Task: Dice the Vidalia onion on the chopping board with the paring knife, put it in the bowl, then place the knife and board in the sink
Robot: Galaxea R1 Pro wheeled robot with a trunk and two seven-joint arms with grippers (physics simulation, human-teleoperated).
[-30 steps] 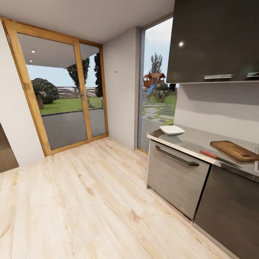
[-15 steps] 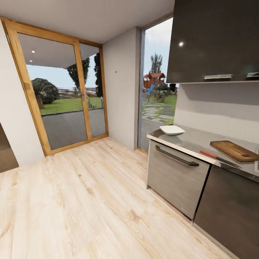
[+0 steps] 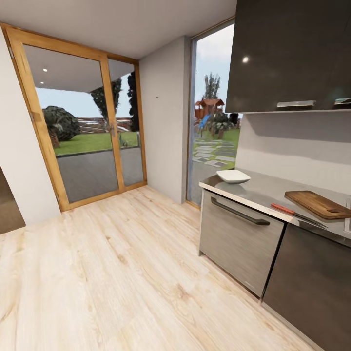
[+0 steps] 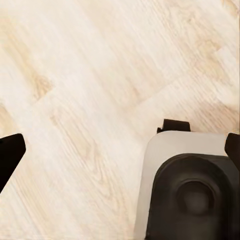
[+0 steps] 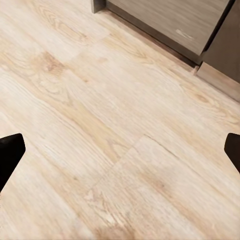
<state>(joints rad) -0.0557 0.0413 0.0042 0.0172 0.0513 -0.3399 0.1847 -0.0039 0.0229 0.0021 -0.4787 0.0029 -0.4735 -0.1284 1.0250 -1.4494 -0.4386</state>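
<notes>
You are standing well back on the pale wood-plank floor, with the long glossy grey steel counter off to your right over its dark grey cabinets. The white shallow squarish bowl is sitting near the counter's far end by the window. The dark brown wooden chopping board is lying further along, and the small paring knife with the orange-red handle is resting just beside it, right at the counter's front edge. A sliver at the picture's right border may be the sink; the onion is not visible to you.

Both arms are hanging over the floor. The left claw and the right claw are each showing dark fingertips far apart at the frame sides, so both are spread and carrying nothing.

Risks: driving in at an angle, you may be clipping the cabinet front with the base. Reaching over the front edge, a low arm may be nudging that knife off onto the floor.
</notes>
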